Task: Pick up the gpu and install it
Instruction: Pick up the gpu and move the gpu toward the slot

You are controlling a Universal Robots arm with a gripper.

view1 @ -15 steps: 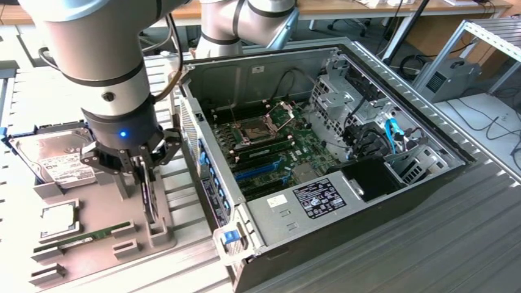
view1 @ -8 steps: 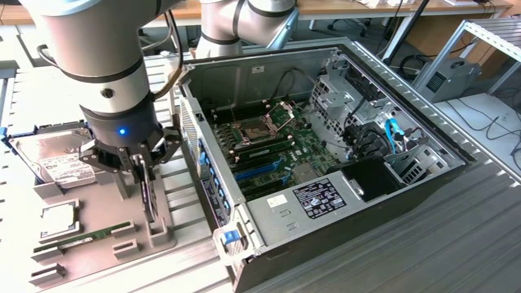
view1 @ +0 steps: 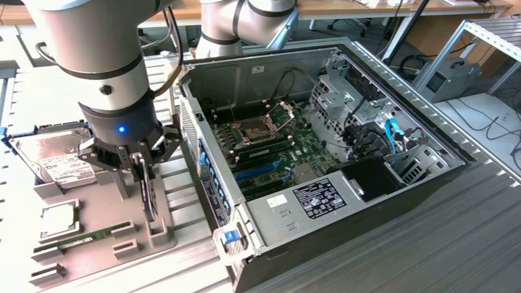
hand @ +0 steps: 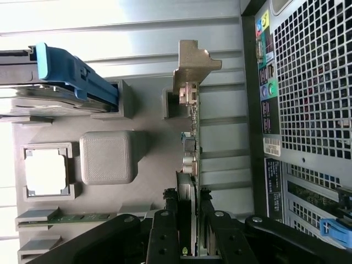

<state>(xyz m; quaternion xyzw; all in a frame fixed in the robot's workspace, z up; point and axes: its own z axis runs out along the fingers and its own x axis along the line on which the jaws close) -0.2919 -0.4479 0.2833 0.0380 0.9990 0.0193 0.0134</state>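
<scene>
The gpu (view1: pixel 149 196) is a slim dark card standing on its long edge at the grey parts tray (view1: pixel 104 204), left of the open computer case (view1: pixel 382 201) in the exterior view. My gripper (view1: pixel 140 163) comes down on it from above, shut on its upper edge. In the wrist view the gpu (hand: pixel 191 140) is edge-on, its silvery bracket (hand: pixel 193 61) at the far end by a tray slot. The black fingers (hand: pixel 163 237) of my gripper (hand: pixel 187 223) press on both sides of it. Whether the card has left the tray I cannot tell.
On the tray lie a hard drive (view1: pixel 57 162) in a blue-railed caddy (hand: pixel 71 74), a square processor (view1: pixel 57 221) and a green memory stick (view1: pixel 91 235). The case lies on its side with the motherboard (view1: pixel 281 149) and blue slots (view1: pixel 262 168) exposed; its perforated rear panel (hand: pixel 311 82) is close beside the card.
</scene>
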